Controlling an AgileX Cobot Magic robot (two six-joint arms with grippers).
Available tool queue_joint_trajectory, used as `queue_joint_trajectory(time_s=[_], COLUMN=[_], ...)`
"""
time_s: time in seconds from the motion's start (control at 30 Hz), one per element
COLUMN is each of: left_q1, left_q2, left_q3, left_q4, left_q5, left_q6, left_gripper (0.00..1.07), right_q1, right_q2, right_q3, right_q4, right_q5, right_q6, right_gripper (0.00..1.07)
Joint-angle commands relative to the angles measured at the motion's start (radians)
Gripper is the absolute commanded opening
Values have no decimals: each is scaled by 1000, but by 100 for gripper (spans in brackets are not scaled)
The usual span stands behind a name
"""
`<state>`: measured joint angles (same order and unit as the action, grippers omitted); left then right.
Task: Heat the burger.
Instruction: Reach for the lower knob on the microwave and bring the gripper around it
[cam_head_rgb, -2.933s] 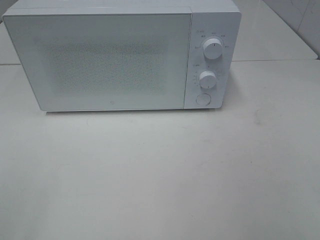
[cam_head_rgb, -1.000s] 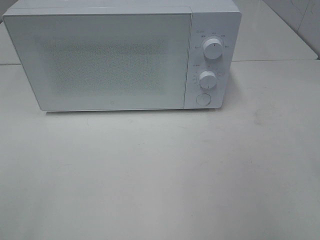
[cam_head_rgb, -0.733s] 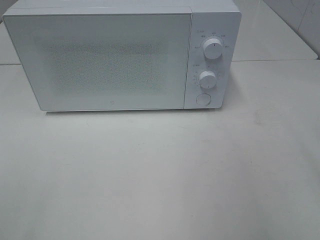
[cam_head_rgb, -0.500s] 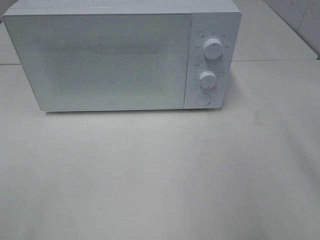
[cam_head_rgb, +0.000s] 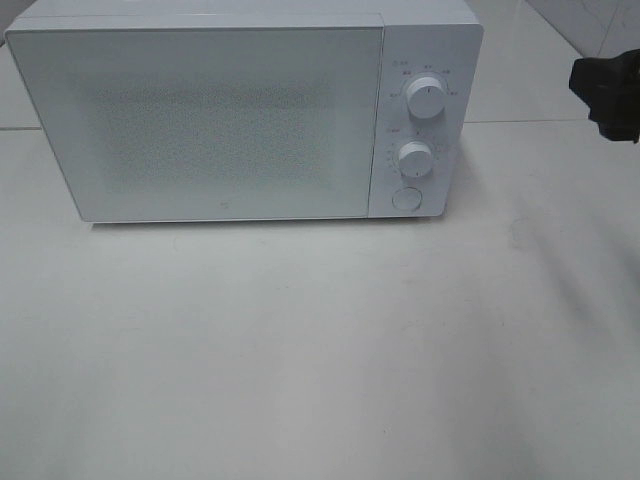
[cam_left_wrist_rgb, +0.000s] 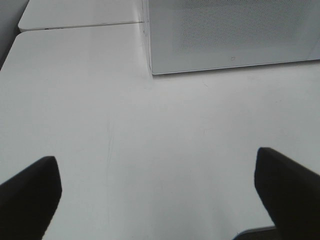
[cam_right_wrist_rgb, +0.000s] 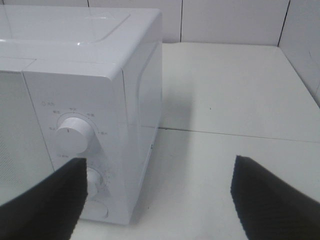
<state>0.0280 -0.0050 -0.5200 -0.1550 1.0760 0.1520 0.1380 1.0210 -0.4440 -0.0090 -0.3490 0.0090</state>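
Exterior high view: we see a white microwave (cam_head_rgb: 230, 120) standing at the back of a pale table (cam_head_rgb: 320, 350), and a dark part of the right arm (cam_head_rgb: 608, 92) at the right edge.
Left gripper (cam_left_wrist_rgb: 157, 170): its jaws stand wide apart and we see nothing between them. It has hold of nothing, and only bare table lies under it.
Left fingers (cam_left_wrist_rgb: 30, 195): both are dark and blunt, clear of the table and of the microwave.
Microwave from the left gripper: it is ahead, well beyond the fingertips, with one lower front corner and part of the speckled door in sight.
Door (cam_head_rgb: 200, 125): it is shut, flush with the case. Its dotted window is milky, and we cannot see through it.
Burger: no view shows it, so we cannot tell where it is.
Upper knob (cam_head_rgb: 426, 100): it sits on the panel beside the door, its pointer about upright.
Lower knob (cam_head_rgb: 414, 158): it is just under the upper one, with a round button (cam_head_rgb: 406, 198) beneath it.
Right gripper (cam_right_wrist_rgb: 160, 165): its jaws are spread wide and it grips nothing, touching no part of the oven.
Microwave from the right gripper: the control panel is ahead, on this gripper's left, nearer one finger (cam_right_wrist_rgb: 45, 200) than the other. That finger hides part of the lower knob from the wrist camera.
Right arm in the exterior view: it is raised beside the microwave, on the knob side and apart from it.
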Motion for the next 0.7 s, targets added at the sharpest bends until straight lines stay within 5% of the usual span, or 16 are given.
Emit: queue_joint_trajectory(time_s=[0.03, 0.27, 0.53, 0.6, 0.7], left_q1=[3, 3, 3, 3, 3], left_q2=[-24, -24, -24, -24, -24], left_q3=[1, 1, 1, 1, 1], left_q4=[-11, -11, -11, -11, -11], left_q5=[-2, -2, -2, -2, -2], left_q6=[0, 0, 0, 0, 0], left_gripper=[98, 98, 98, 98, 98], right_q1=[-3, 25, 234, 350, 369], right_q2=[70, 163, 313, 397, 413], right_q3=[74, 143, 156, 156, 156], right_q4=[112, 235, 510, 622, 633], right_q5=[-243, -421, -653, -800, -828], right_q6=[-92, -145, -342, -366, -365], right_gripper=[77, 76, 76, 76, 76])
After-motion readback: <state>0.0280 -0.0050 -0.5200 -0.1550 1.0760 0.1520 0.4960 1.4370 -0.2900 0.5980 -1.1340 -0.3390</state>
